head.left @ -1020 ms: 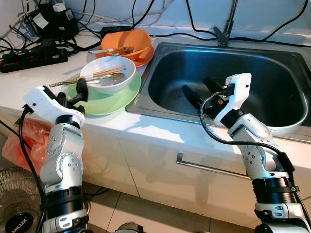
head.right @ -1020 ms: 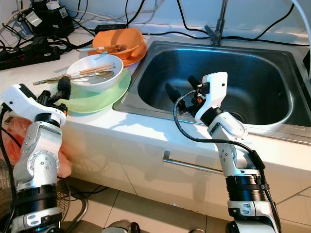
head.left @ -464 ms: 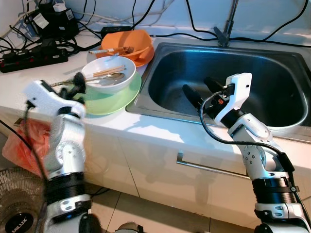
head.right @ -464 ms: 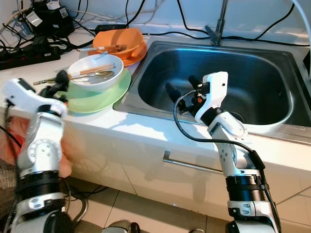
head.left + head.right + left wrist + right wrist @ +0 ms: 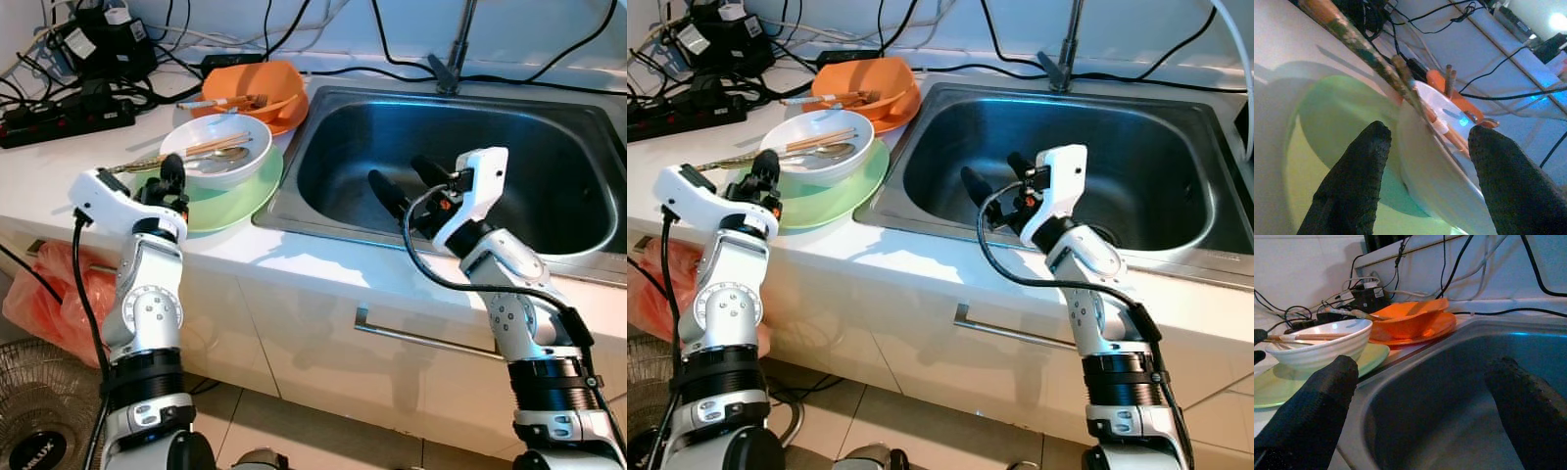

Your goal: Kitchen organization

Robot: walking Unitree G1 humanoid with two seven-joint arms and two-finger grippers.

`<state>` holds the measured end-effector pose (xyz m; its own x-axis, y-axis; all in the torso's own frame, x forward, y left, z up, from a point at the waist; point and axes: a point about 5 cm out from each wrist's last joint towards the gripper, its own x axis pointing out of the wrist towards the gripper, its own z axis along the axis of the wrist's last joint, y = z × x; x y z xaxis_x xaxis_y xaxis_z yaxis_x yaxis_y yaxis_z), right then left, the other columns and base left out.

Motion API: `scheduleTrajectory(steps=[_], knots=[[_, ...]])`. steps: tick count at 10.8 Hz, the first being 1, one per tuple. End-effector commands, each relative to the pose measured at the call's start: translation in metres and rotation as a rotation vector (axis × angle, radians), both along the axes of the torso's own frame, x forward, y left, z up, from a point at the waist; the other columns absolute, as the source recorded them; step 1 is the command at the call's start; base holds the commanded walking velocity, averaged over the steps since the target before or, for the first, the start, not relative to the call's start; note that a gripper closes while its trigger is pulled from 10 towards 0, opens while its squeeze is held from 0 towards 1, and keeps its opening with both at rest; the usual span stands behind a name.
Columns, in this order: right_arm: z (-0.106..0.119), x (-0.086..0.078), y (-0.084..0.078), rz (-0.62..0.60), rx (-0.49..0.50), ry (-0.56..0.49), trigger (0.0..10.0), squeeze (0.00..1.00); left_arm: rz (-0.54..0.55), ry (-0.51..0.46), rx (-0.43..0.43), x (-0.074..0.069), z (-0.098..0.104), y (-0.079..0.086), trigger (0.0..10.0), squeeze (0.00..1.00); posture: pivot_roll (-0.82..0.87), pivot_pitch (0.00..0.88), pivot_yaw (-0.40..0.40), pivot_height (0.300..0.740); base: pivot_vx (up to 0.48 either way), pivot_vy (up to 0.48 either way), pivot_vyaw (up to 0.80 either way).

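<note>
A white bowl (image 5: 217, 149) holding wooden chopsticks (image 5: 211, 145) and a spoon (image 5: 223, 157) sits on a green plate (image 5: 235, 196) on the counter, left of the sink (image 5: 509, 230). Behind it lies an orange dish (image 5: 257, 90) with more utensils. My left gripper (image 5: 165, 181) is open at the plate's left rim, its fingers (image 5: 1359, 171) pointing at the white bowl (image 5: 1435, 166) and green plate (image 5: 1337, 117). My right gripper (image 5: 400, 181) hangs open over the sink basin, nothing between its fingers (image 5: 1322, 396).
Power strips and tangled cables (image 5: 69, 108) crowd the back left of the counter. A faucet (image 5: 456, 54) rises behind the sink. Below the counter are a drawer handle (image 5: 431, 340), an orange bag (image 5: 44, 294) and a floor fan (image 5: 34, 421).
My left arm has moved only slightly, its gripper staying at the green plate's left rim. The right arm has not moved.
</note>
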<state>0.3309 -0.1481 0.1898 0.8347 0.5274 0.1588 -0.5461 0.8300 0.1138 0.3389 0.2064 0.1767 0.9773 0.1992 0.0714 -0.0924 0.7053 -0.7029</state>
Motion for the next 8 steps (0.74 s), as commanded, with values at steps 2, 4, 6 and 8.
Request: scheduleTrajectory(steps=[2,4,6,8], knots=[[0.0045,0.0010,0.0004,-0.012,-0.006,-0.022,10.0,0.98,0.006,-0.018,0.016,0.0029,0.0063,0.0045,0.0,0.00,0.11,0.041,0.099,0.740,0.000,0.000,0.00],[0.0040,0.0009,-0.0007,-0.016,-0.006,-0.021,10.0,0.98,0.001,-0.024,0.021,0.0037,0.0072,0.0045,0.0,0.00,0.11,0.040,0.102,0.740,0.000,0.000,0.00],[0.0034,0.0004,-0.0014,-0.019,-0.006,-0.020,10.0,0.98,-0.010,-0.028,0.034,0.0047,0.0092,0.0032,10.0,0.00,0.11,0.037,0.104,0.740,0.000,0.000,0.00],[0.0033,0.0002,-0.0019,-0.022,-0.005,-0.020,10.0,0.98,-0.018,-0.050,0.035,0.0056,0.0143,0.0024,10.0,0.00,0.11,0.038,0.104,0.740,0.000,0.000,0.00]])
